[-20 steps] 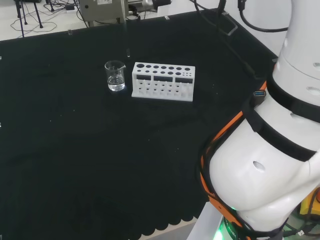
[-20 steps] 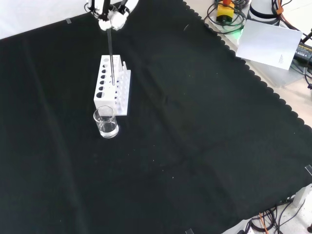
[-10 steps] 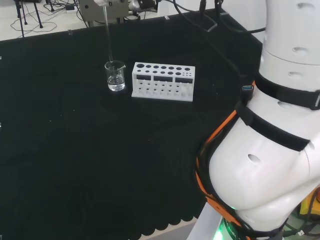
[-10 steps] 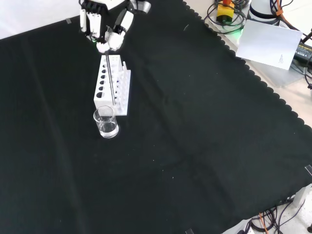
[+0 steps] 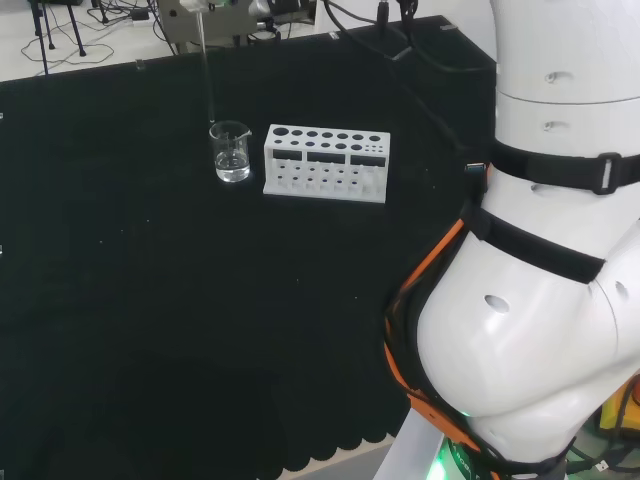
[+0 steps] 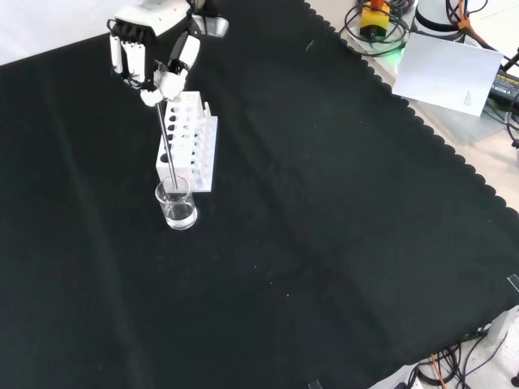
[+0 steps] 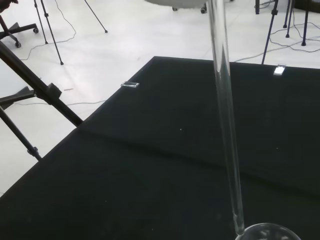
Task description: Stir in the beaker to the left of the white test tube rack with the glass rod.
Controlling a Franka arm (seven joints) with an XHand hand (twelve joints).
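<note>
The black and white hand [image 6: 150, 57] pinched the long clear glass rod [image 6: 166, 150] upright, its tip at the rim of the small clear glass beaker [image 6: 176, 203] holding a little clear liquid, just beside the white test tube rack [image 6: 189, 142]. Judged: positioning done; next, lower and circle. Black cloth [image 6: 340, 243] covered the bench; tripod legs [image 7: 35, 90] stood on a pale floor

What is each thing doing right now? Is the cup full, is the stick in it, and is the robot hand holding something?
robot hand: above the rack, fingers curled round the top of the glass rod.
glass rod: held nearly upright, its lower tip at the beaker's mouth.
beaker: standing upright on the cloth, a little clear liquid at the bottom.
white test tube rack: standing beside the beaker, no tubes visible in its holes.
</note>
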